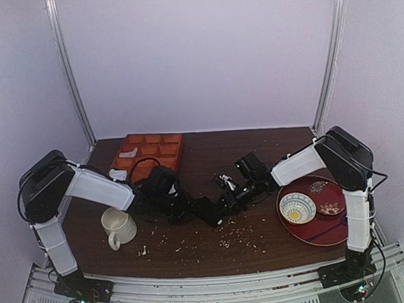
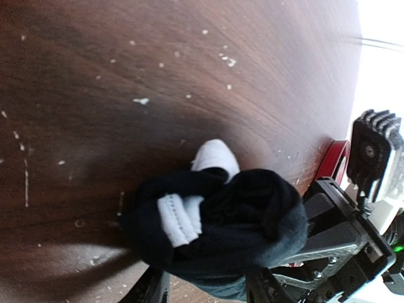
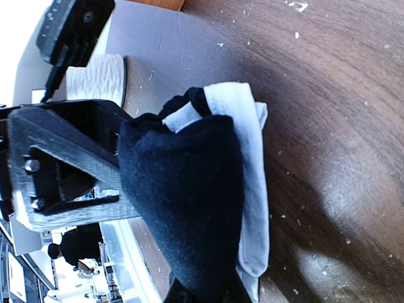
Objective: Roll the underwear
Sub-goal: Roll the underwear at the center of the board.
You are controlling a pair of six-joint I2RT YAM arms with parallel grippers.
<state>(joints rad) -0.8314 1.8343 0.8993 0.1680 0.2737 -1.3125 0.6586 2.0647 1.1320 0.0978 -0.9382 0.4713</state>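
Note:
One black underwear (image 1: 211, 211) with white edging lies bunched into a thick roll at the middle of the table, between both grippers. In the left wrist view the roll (image 2: 240, 221) fills the gap between my left gripper (image 2: 211, 287)'s fingers, which stand wide on either side of it. My right gripper (image 3: 199, 297) is shut, pinching the dark fabric (image 3: 183, 189) at the bottom edge of its view; a white edge (image 3: 252, 189) runs down the roll's side. The two grippers face each other closely over the roll.
A cream mug (image 1: 119, 227) stands front left under the left arm. An orange compartment tray (image 1: 151, 153) sits at the back left. A red plate (image 1: 333, 226) at the right carries a patterned bowl (image 1: 297, 207) and a small dish (image 1: 329, 205). Crumbs (image 1: 228, 236) dot the wood.

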